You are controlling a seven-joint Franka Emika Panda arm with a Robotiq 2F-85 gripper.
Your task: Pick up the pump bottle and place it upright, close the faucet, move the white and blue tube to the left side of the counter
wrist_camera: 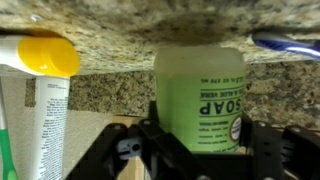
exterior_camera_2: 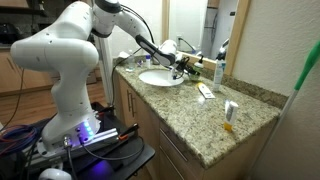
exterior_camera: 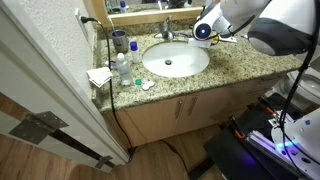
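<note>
A: Green plastic: the pump bottle [wrist_camera: 200,90] is sitting between the jaws of the gripper [wrist_camera: 200,142]. Both jaws are pressing on its sides, so it's holding the bottle.

B: Where on the counter [exterior_camera: 215,68]?

A: Far right, just right of the faucet [exterior_camera: 168,31], near the wall. I can't tell whether it's resting on the granite or lifted.

B: What's looking risky?

A: The body is smooth and round, so it could be slipping or twisting while the wrist is holding it upright. The pump top is hiding out of frame, so tilt is hard to judge.

B: Anything standing in the way?

A: In the wrist view a yellow-capped tube [wrist_camera: 45,55] is lying just beside the bottle. The white and blue tube [wrist_camera: 290,43] is lying near on the other side. A swing could be knocking either, or clipping the faucet. The clear water bottle [exterior_camera: 122,68] is standing well apart, left of the sink basin [exterior_camera: 148,62].
</note>
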